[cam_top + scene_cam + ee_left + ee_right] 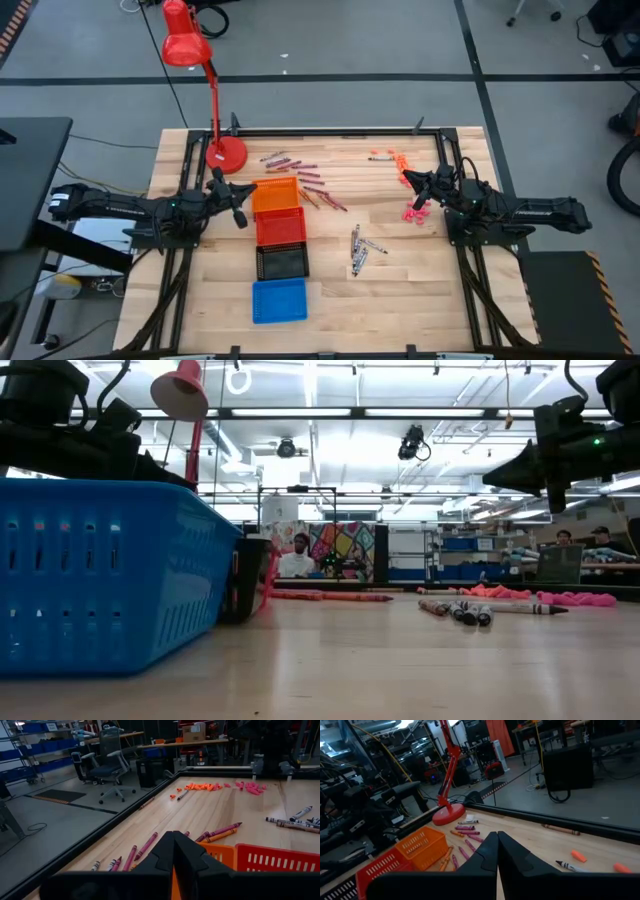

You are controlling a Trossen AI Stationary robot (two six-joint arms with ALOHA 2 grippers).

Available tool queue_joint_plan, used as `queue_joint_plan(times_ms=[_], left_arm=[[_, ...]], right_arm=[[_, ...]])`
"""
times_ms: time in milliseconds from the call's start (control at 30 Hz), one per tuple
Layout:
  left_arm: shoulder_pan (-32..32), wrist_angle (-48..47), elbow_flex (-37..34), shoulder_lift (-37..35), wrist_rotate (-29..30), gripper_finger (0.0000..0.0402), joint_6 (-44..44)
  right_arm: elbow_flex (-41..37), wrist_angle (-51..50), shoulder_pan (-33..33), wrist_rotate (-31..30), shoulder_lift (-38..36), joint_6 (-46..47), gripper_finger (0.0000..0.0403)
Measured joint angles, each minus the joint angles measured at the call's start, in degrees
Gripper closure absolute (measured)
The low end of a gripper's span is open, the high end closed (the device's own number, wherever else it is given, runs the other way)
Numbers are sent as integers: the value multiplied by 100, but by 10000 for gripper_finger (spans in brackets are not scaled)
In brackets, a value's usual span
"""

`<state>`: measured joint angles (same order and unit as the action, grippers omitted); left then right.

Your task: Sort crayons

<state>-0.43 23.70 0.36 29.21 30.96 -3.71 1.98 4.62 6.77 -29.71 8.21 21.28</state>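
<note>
Crayons lie loose on the wooden table in groups: maroon ones [300, 170] by the far edge and grey ones [360, 248] in the middle. Orange and pink-red foam pieces lie on the right side. Orange [275, 194], red [281, 227], black [282, 262] and blue [279, 300] trays stand in a column. My left gripper [240, 208] hangs shut above the table beside the orange tray, pointing level toward it [173, 837]. My right gripper [408, 180] hangs shut over the right side, near the pink-red foam pieces, pointing toward the trays [497, 836]. Neither holds anything.
A red desk lamp stands with its base [226, 154] at the far left of the table, its shade [185, 45] reaching beyond the far edge. A black frame rail [330, 131] runs along the far edge. Bare wood lies between the trays and the grey crayons.
</note>
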Motion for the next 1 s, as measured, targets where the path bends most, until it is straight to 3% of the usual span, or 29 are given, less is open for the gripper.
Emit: queue_joint_plan(times_ms=[567,800,1000], left_arm=[[-2,6,1,0,0,390,25],[0,35,0,0,0,390,1212],[0,35,0,0,0,390,1340]], right_arm=[[1,0,2,0,1,0,391],[1,0,1,1,1,-1,391],[0,0,1,1,1,0,391]])
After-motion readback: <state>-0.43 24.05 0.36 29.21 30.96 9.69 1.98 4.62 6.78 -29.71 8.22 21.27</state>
